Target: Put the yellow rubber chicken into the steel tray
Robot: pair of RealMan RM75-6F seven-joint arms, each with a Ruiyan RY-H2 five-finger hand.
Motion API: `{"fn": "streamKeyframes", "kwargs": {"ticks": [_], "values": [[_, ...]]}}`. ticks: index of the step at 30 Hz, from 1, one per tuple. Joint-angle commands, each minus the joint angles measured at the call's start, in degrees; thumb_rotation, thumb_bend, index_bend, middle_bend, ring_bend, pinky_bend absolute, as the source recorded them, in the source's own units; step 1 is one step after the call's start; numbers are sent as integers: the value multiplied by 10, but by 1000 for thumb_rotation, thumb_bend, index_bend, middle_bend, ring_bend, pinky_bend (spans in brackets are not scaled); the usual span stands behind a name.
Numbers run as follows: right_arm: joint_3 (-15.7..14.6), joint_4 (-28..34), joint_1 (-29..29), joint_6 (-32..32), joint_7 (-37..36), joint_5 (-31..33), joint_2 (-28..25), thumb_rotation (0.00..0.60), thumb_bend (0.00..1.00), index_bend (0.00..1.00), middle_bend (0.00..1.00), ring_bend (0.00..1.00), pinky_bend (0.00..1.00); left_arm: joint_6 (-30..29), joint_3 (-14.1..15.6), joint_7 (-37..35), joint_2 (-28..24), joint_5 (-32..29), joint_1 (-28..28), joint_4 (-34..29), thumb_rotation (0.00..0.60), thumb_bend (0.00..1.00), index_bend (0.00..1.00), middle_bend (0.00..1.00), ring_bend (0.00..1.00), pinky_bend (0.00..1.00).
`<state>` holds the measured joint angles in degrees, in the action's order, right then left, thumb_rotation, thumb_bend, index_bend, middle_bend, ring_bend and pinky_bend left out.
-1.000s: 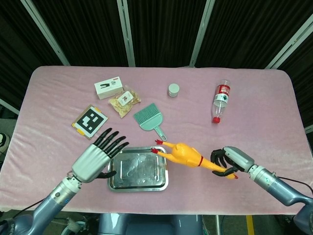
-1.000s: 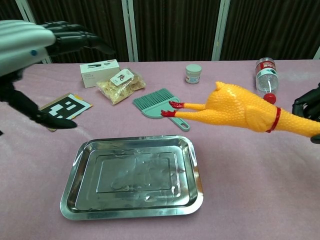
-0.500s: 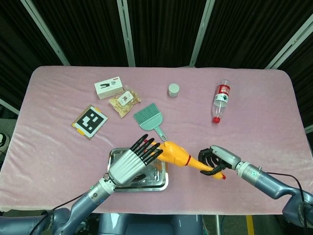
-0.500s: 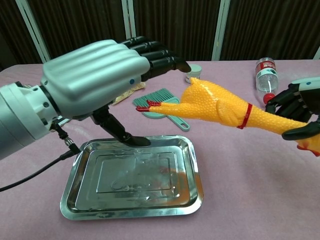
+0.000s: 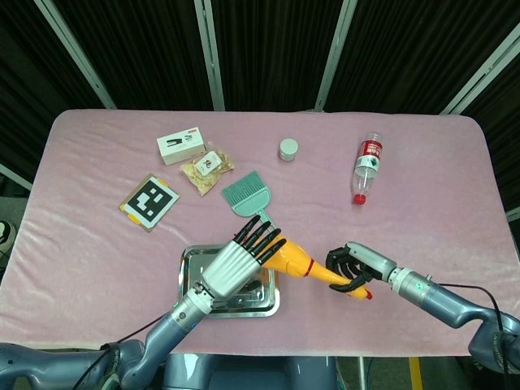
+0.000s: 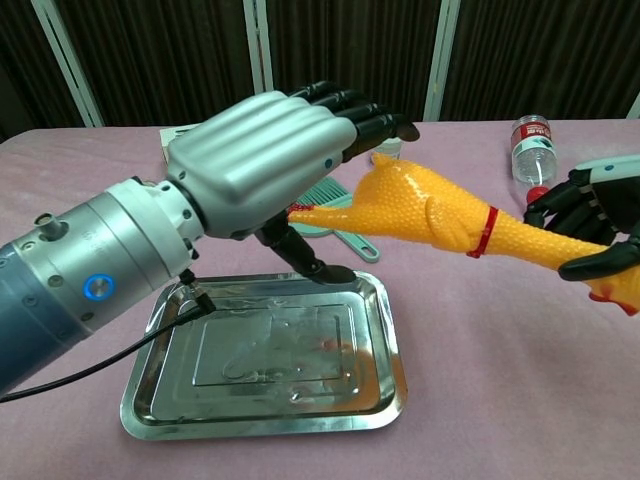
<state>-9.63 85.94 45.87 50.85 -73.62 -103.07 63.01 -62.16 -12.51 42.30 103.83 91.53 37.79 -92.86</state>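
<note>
Yellow rubber chicken (image 6: 440,215): held in the air, lying nearly level, its red feet over the right rear part of the tray and its head end out to the right; a red band rings its neck. It touches neither tray nor cloth.
Right hand (image 6: 590,215): dark fingers wrapped round the chicken's neck and head end, gripping it, above the cloth to the right of the tray.
Left hand (image 6: 270,160): silver back turned up, dark fingers stretched out and apart over the chicken's body and feet, thumb pointing down toward the tray's rear rim; it holds nothing. Whether the fingertips touch the chicken cannot be told.
Steel tray (image 6: 160,400): rectangular, shallow, flat on the pink cloth at the near edge of the table; nothing lies inside it, only reflections on its floor.
Plastic bottle (image 5: 366,165): clear, red label and red cap, on its side at the far right, well apart from the tray.
Small jar (image 5: 288,149): upright, pale lid, near the far edge.
Green dustpan brush (image 5: 246,197): flat on the cloth just behind the tray.
Snack bag (image 5: 207,168): clear packet beside the brush.
White box (image 5: 180,145): behind the snack bag.
Marker card (image 5: 149,202): black-and-white pattern, yellow-edged, left of the tray.
</note>
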Motion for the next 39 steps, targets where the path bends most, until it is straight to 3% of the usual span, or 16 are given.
{"fn": "streamKeyframes", "kwargs": {"ticks": [1, 12, 18, 31, 39], "values": [[-5, 2, 1, 5, -1, 0, -1, 600, 1000, 935, 732, 735, 897, -2, -8, 1, 18, -12, 11, 12, 600, 70, 125, 122, 77, 64], [-20, 4, 1, 28, -9, -3, -10, 600, 1000, 944, 737, 738, 897, 0, -13, 31, 56, -27, 40, 42, 600, 188, 184, 163, 106, 70], [-25, 3, 0, 36, -12, -3, -13, 600, 1000, 945, 737, 738, 897, -5, -18, 35, 74, -36, 48, 59, 600, 299, 262, 238, 178, 160], [-35, -4, -1, 45, -19, -3, -15, 600, 1000, 955, 743, 746, 901, -35, -33, -4, 111, -20, 72, 113, 600, 491, 595, 609, 530, 454], [-38, -5, 1, 46, -20, -2, -13, 600, 1000, 959, 746, 749, 905, -47, -37, -37, 119, -11, 84, 135, 600, 568, 752, 760, 671, 522]]}}
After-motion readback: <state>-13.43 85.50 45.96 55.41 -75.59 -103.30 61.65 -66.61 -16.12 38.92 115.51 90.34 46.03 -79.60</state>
